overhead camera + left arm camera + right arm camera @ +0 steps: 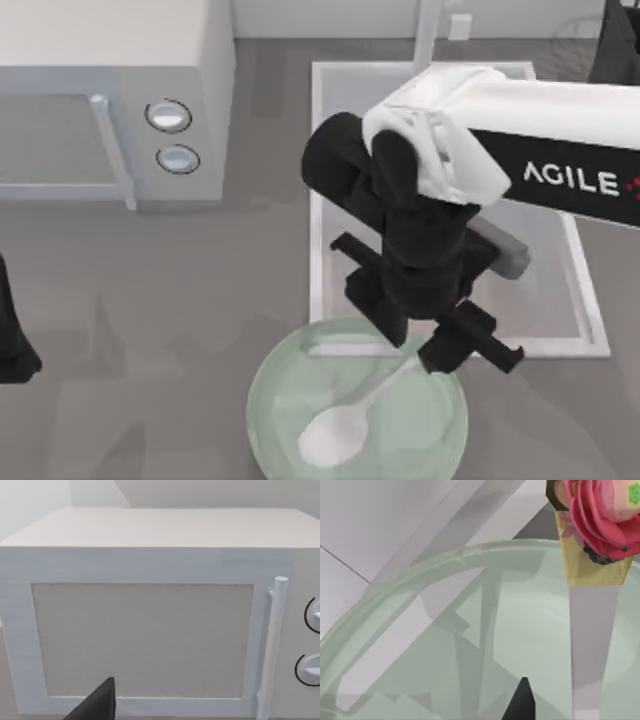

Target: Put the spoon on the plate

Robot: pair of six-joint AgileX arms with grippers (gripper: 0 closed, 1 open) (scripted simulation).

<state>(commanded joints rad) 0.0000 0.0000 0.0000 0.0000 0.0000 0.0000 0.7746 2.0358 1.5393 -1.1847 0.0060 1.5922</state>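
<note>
A small white spoon [345, 425] lies on a large round, glossy, pale mint-green plate [275, 385] at the near edge of the grey tabletop [140, 330], seen from above. The spoon's oval bowl rests near the plate's middle, and its thin pale handle slants up and to the right, running under the right gripper [435, 350].

The right AgileX arm, white-cased with black end parts, reaches in from the table's right side and hangs its gripper over the far right part of the plate, above the handle's end. Whether its fingers are open or closed around the handle cannot be told, as the black gripper body covers that spot.

In the right wrist view, the handle [592, 645] appears as a flat pale strip crossing the plate's glossy green inside [520, 630], ending in a tan-yellow piece topped by a red-pink flower-like ornament [600, 515] with layered petals. One dark fingertip [520, 702] shows beside the handle.

Behind the plate sits a white rectangular sink basin [590, 310], the plate's far rim overlapping its front edge. A white microwave oven [110, 100] with 2 round dials [168, 116] stands at the far left of the tabletop. The left arm [12, 340] is parked at the left edge, its wrist view facing the microwave's door [145, 640] and bar handle [272, 645].
</note>
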